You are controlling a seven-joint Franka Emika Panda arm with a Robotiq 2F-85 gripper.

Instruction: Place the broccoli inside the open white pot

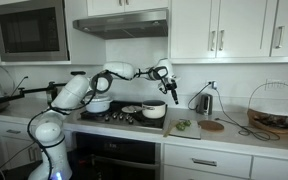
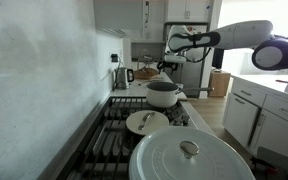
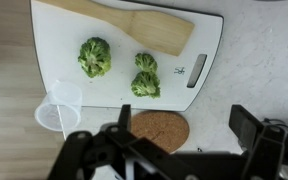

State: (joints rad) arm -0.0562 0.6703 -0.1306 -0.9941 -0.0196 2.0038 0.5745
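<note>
Three dark-green broccoli florets lie on a white cutting board (image 3: 64,45) in the wrist view: one on the left (image 3: 94,56) and two close together (image 3: 145,62) (image 3: 145,85). In an exterior view they are a small green patch (image 1: 182,124) on the counter. The open white pot (image 1: 154,110) with a dark inside stands on the stove, and it also shows in the other exterior view (image 2: 164,93). My gripper (image 3: 184,125) is open and empty, high above the counter (image 1: 164,76), over a spot just off the board's edge.
A wooden spatula (image 3: 134,28) lies on the board. A clear cup (image 3: 59,108) and a round cork coaster (image 3: 159,130) sit beside it. A pot lid (image 2: 147,122) and a large lidded white pot (image 2: 189,155) are on the stove. A kettle (image 1: 205,101) and a tan basket (image 1: 273,108) stand on the counter.
</note>
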